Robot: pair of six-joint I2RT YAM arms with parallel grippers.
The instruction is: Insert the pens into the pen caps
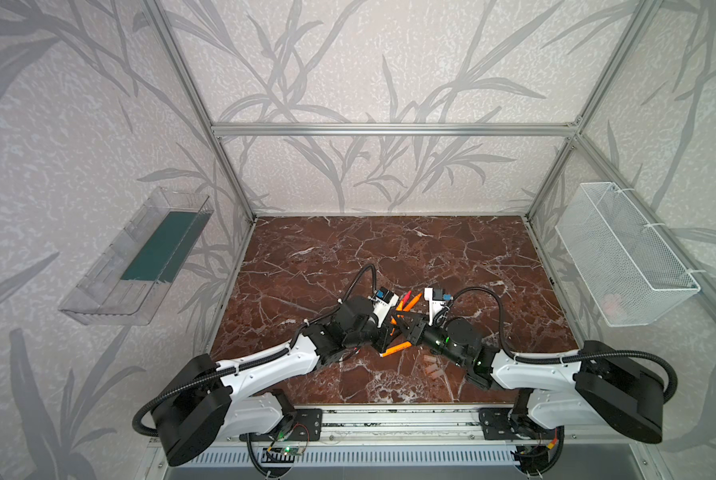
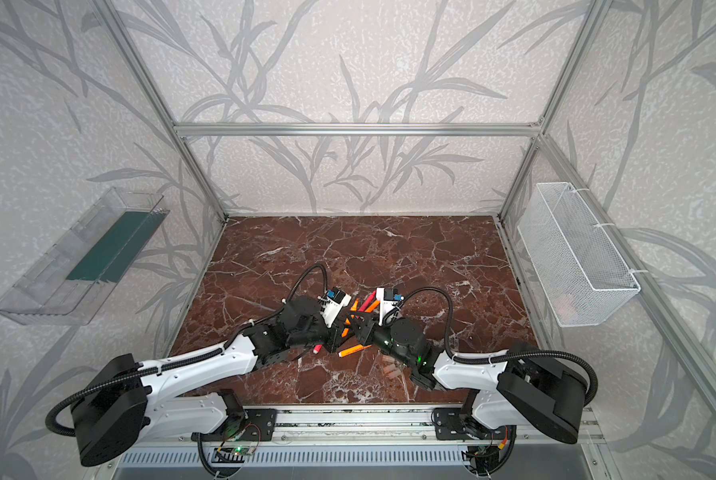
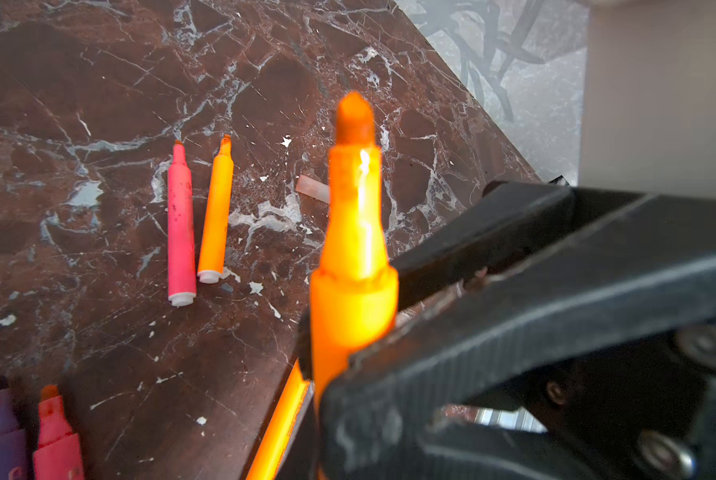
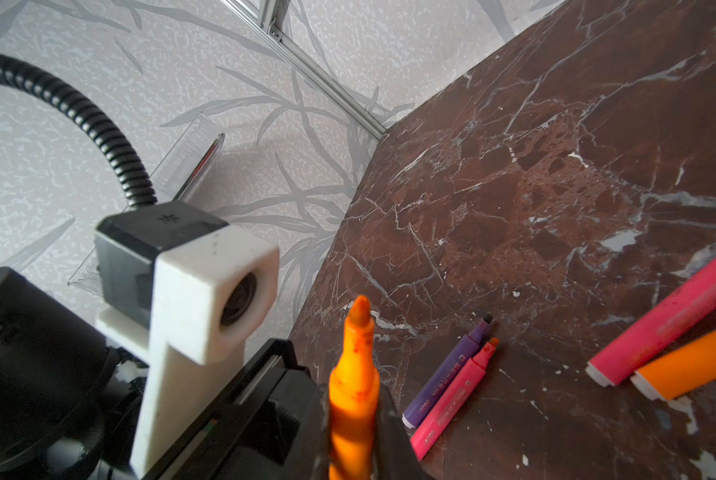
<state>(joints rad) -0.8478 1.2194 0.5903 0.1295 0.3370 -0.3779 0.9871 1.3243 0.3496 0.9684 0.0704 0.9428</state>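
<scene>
An orange pen stands between the two grippers over the middle of the marble table, its uncapped tip pointing away from both wrist cameras. My right gripper is shut on its barrel. My left gripper is shut on the same pen lower down. On the table lie a red-pink pen beside an orange pen, and a purple pen beside another red-pink pen. Another orange pen lies just in front of the grippers. One pen cap lies behind the held pen, and pale pen caps lie near the right arm.
A clear plastic tray hangs on the left wall. On the right wall hangs a white wire basket. Aluminium frame posts stand at the table's back corners. Both arms reach in from the front rail.
</scene>
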